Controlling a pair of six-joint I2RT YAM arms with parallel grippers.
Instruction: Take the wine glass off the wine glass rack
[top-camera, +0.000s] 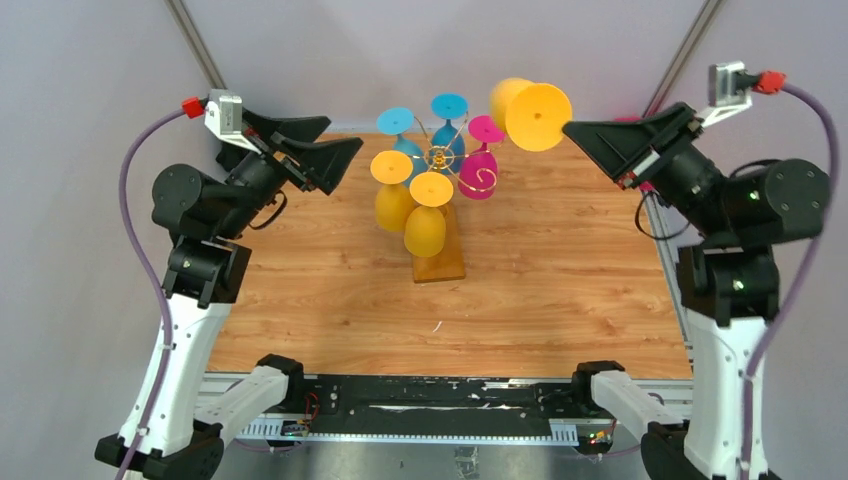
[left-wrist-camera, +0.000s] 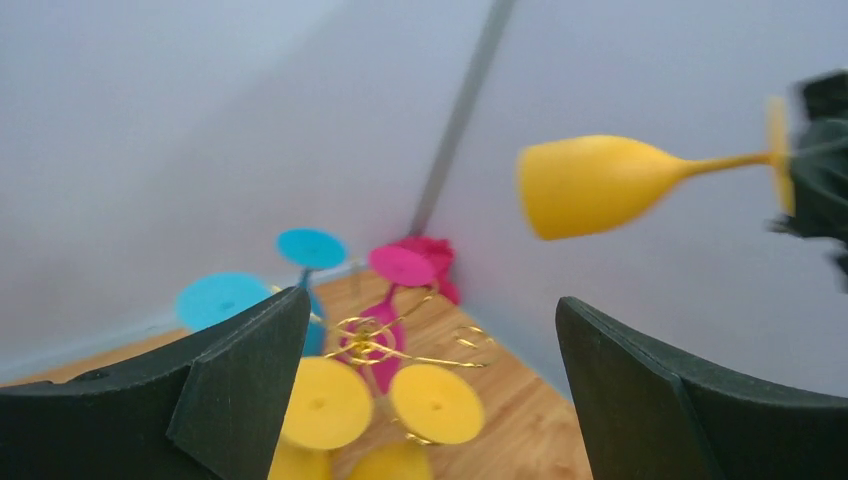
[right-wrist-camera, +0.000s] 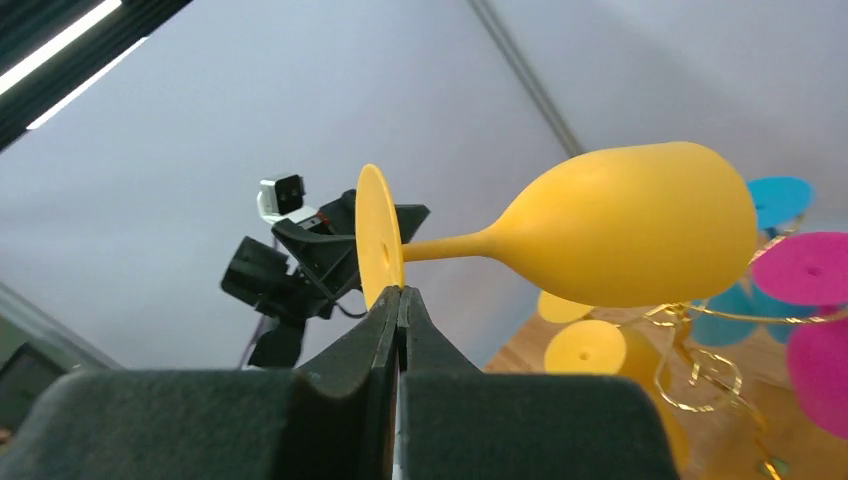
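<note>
1. Right claw (right-wrist-camera: 400, 295) was pinched fully shut on the rim of the yellow glass's (right-wrist-camera: 630, 225) foot, both fingers pressed on the disc's edge.
2. Left claw (top-camera: 337, 140) hung in the air left of the rack (top-camera: 440, 158), its jaws spread wide, holding and touching nothing.
3. The wooden table (top-camera: 560, 290) carried the rack at its far middle.
4. The rack, gold wire on a brown base, had five glasses hanging bowl-down: two yellow (top-camera: 425, 225), two blue (top-camera: 448, 130) and one pink (top-camera: 480, 170).
5. The held glass lay sideways in the air, off the rack, above and right of it, with its bowl pointing towards the rack.
</note>
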